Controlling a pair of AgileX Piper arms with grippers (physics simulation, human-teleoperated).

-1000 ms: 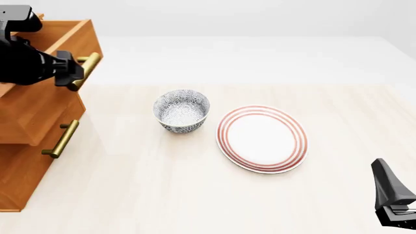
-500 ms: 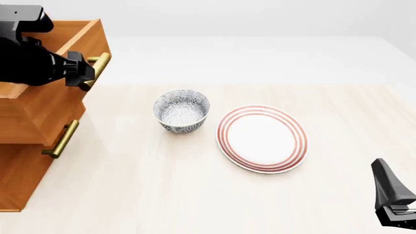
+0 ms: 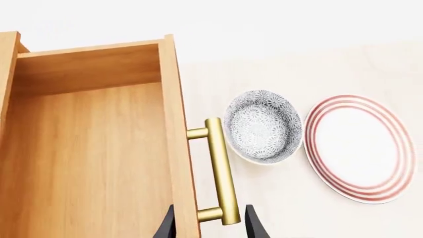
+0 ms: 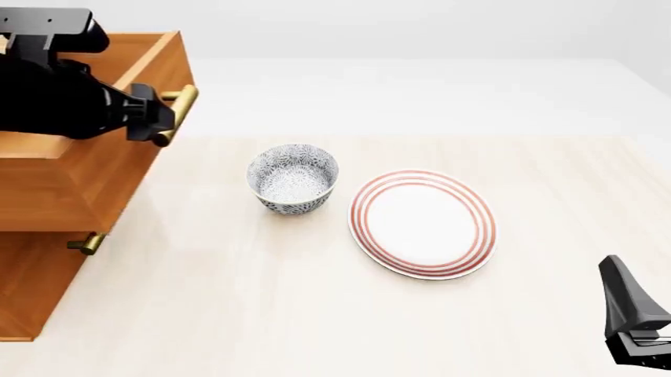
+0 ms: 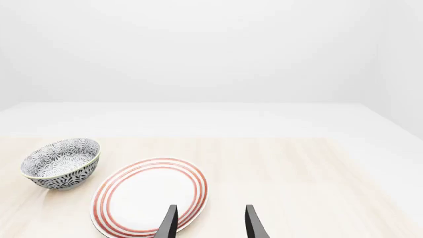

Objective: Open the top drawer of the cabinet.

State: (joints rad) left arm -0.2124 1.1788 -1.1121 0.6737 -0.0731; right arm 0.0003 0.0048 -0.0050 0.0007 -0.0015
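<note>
The cabinet (image 4: 37,283) stands at the table's left edge. Its top drawer (image 4: 110,184) is pulled far out toward the bowl and overhangs the drawers below; the left wrist view shows its bare wooden inside (image 3: 99,148). My left gripper (image 4: 157,119) is at the near end of the drawer's brass handle (image 4: 181,100). In the left wrist view its fingers (image 3: 208,227) stand apart, one on each side of the handle (image 3: 221,168), with a gap showing on both sides. My right gripper (image 4: 634,330) rests at the front right, open and holding nothing (image 5: 210,225).
A blue-patterned bowl (image 4: 292,179) sits just right of the drawer's handle. A white plate with red rings (image 4: 423,224) lies beside it. Only the tip of the second drawer's handle (image 4: 86,243) shows under the top drawer.
The top drawer has slid further out to the right, along with my left gripper at its handle. It now covers most of the second drawer's handle. The right arm has not moved.
</note>
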